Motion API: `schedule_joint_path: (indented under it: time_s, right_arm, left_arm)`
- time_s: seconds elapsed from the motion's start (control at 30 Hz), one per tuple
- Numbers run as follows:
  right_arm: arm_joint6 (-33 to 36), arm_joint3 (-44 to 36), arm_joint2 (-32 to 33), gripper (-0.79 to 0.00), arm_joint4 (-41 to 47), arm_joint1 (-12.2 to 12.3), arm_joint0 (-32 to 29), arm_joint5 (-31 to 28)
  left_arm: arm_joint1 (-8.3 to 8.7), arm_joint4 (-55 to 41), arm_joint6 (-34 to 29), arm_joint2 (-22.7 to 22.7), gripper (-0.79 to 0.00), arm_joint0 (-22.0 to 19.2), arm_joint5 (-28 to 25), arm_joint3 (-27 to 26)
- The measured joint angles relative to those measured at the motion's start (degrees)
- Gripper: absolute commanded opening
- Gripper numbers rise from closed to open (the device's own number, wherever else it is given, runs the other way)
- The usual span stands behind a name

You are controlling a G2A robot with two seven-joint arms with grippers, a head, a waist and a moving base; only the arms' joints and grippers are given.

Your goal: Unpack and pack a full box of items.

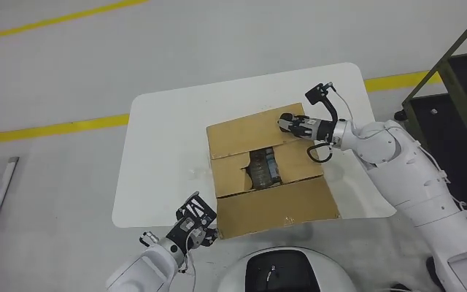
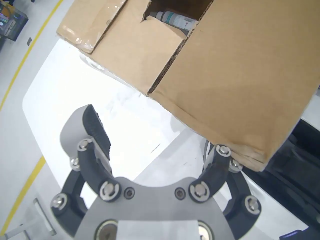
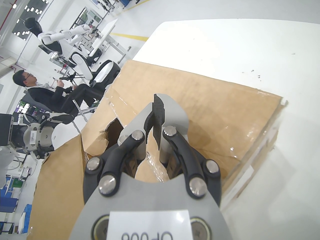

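Right wrist view: right pincer point(image 3: 156, 116) pressed together over box point(image 3: 212, 101); left pincer point(image 2: 160, 129) spread wide

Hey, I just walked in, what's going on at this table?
A two-armed robot is working on a cardboard box standing on the white table. The box's flaps are partly open, and bottles show inside through the gap. The right gripper is shut, over the far flap. The left gripper is open beside the box's near corner, holding nothing.
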Motion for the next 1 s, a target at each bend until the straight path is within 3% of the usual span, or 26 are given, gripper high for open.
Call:
schedule_joint_path:
  time_s: [0.2, 0.37, 0.67, 1.0]
  right_arm:
    - [0.2, -0.1, 0.1, -0.785, 0.6, 0.0, -0.1, 0.0]
    - [0.2, -0.1, 0.1, -0.785, 1.4, 0.0, -0.1, 0.1]
    - [-0.9, -0.4, 1.9, -0.785, 2.6, 0.2, 0.6, 1.7]
    - [-10.7, -3.9, 6.4, -0.785, -6.3, 1.2, 0.2, 6.0]
  left_arm:
    - [0.28, 1.0, 1.1, 1.3, 0.0, -3.8, -2.0, 1.2]
    - [0.26, 2.0, 2.2, 2.4, 0.0, -8.5, 0.1, 2.5]
    - [-0.41, 3.4, 2.4, 6.0, 0.0, -16.8, 9.4, 7.3]
    - [-1.69, 5.6, -2.9, 13.1, 0.0, -23.2, 19.7, 12.5]
